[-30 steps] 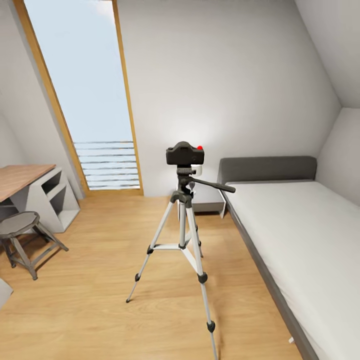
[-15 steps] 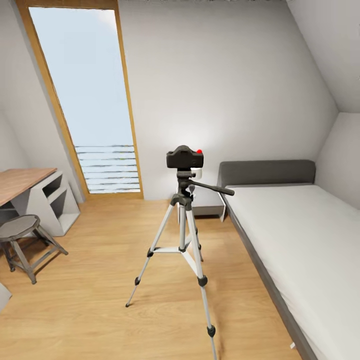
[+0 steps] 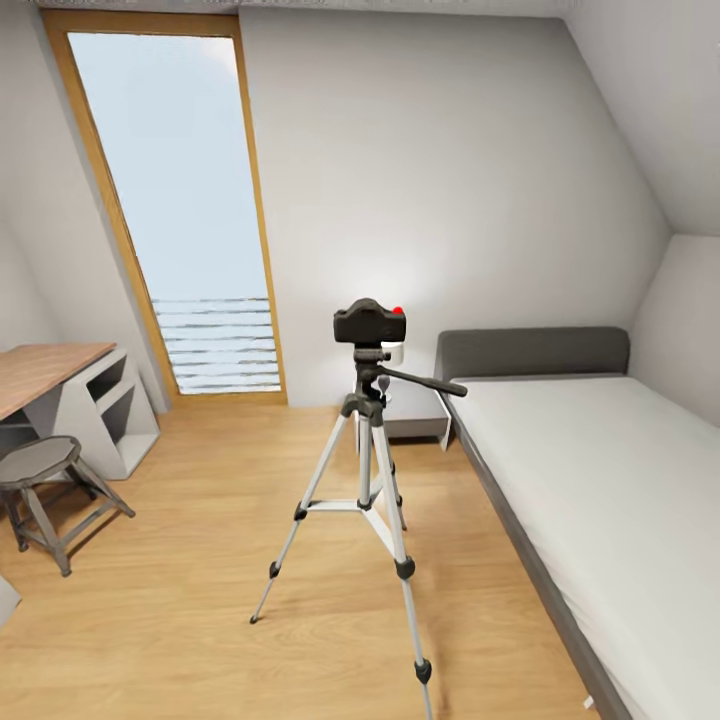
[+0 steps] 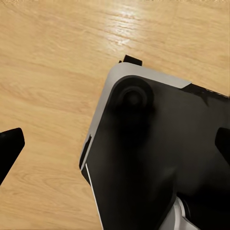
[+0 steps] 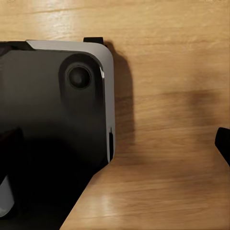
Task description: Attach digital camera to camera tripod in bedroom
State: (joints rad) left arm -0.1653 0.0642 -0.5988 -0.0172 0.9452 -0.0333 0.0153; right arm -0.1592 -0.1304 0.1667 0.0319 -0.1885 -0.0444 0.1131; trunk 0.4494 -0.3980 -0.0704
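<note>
The camera tripod (image 3: 366, 470) stands on the wood floor in the middle of the bedroom, its three silver legs spread and its pan handle pointing right. The digital camera (image 3: 369, 322) sits on top of the tripod's black head, level, with its red button (image 3: 398, 310) at the upper right. My left gripper (image 4: 115, 146) hangs open over my own dark base and the floor, its black fingertips (image 4: 9, 143) far apart with nothing between them. My right gripper (image 5: 115, 143) is also open over the base, one fingertip (image 5: 223, 143) showing at each side edge of the picture.
A low grey bed (image 3: 600, 480) with a white mattress runs along the right. A grey nightstand (image 3: 415, 415) stands behind the tripod. A desk (image 3: 50, 370) and a round stool (image 3: 40, 465) are at the left, a tall window (image 3: 180, 200) behind them.
The whole head picture has shifted down a little, so the camera has tilted up or pulled back. The tripod and the camera on it have not moved.
</note>
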